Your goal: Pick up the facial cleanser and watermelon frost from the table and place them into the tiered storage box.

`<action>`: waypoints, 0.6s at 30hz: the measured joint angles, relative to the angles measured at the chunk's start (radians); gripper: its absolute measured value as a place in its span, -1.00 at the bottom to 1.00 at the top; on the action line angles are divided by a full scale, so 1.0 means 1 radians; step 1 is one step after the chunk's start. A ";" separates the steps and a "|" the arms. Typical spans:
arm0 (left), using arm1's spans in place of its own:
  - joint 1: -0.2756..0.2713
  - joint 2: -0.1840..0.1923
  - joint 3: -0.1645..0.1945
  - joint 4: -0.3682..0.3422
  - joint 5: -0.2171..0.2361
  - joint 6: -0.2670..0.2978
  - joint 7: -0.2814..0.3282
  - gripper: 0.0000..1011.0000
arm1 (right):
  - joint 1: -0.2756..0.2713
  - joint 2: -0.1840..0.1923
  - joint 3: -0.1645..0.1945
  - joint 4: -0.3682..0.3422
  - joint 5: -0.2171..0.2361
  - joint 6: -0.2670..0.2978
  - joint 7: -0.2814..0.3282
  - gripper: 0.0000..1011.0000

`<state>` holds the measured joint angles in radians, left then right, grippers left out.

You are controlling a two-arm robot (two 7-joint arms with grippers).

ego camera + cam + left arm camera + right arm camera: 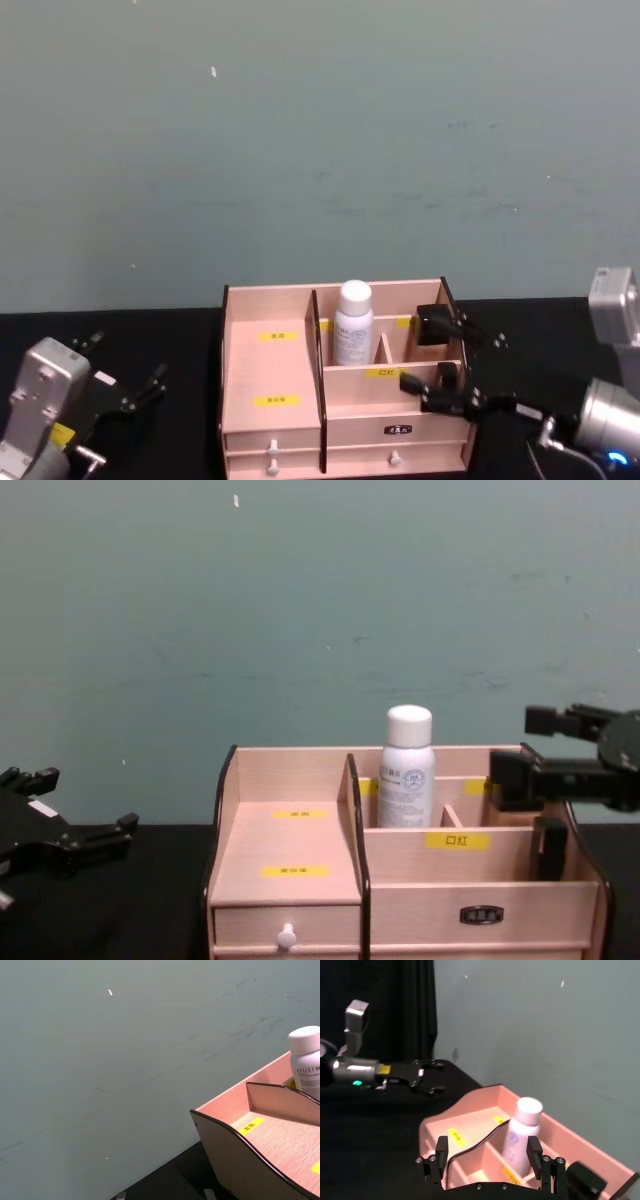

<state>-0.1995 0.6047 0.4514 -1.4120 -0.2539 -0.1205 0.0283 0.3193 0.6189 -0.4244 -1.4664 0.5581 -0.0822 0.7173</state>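
The facial cleanser (pixel 353 322) (pixel 407 768) (pixel 522 1137) (pixel 306 1060), a white bottle with a rounded cap, stands upright in a rear middle compartment of the tiered storage box (pixel 270 370) (pixel 290 850) (pixel 470 1125) (pixel 235 1160). My right gripper (pixel 440 358) (pixel 530 752) (pixel 487 1160) hovers open over the box's right-hand compartments, apart from the bottle, holding nothing. My left gripper (pixel 125 368) (pixel 75 810) (pixel 427 1077) rests open and low at the left, well clear of the box. The watermelon frost is out of view.
The box sits on a black tabletop (pixel 150 330) in front of a plain grey-green wall (pixel 320 150). Its left tier, with yellow labels, holds nothing. Two small drawers with white knobs (pixel 272 455) face me.
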 joint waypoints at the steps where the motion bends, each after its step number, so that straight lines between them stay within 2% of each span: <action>1: 0.000 0.000 0.000 0.000 0.000 0.000 0.000 0.98 | -0.009 0.007 0.001 -0.008 0.002 0.000 0.000 0.98; 11: 0.000 0.000 0.000 0.000 0.000 0.000 0.000 0.98 | -0.104 0.074 0.007 -0.087 0.026 0.002 0.012 0.98; 18: 0.000 0.000 0.000 0.000 0.000 0.000 0.000 0.98 | -0.124 0.098 -0.003 -0.091 0.026 -0.001 0.036 0.98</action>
<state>-0.1995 0.6047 0.4514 -1.4120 -0.2539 -0.1205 0.0283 0.1957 0.7172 -0.4275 -1.5571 0.5846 -0.0827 0.7534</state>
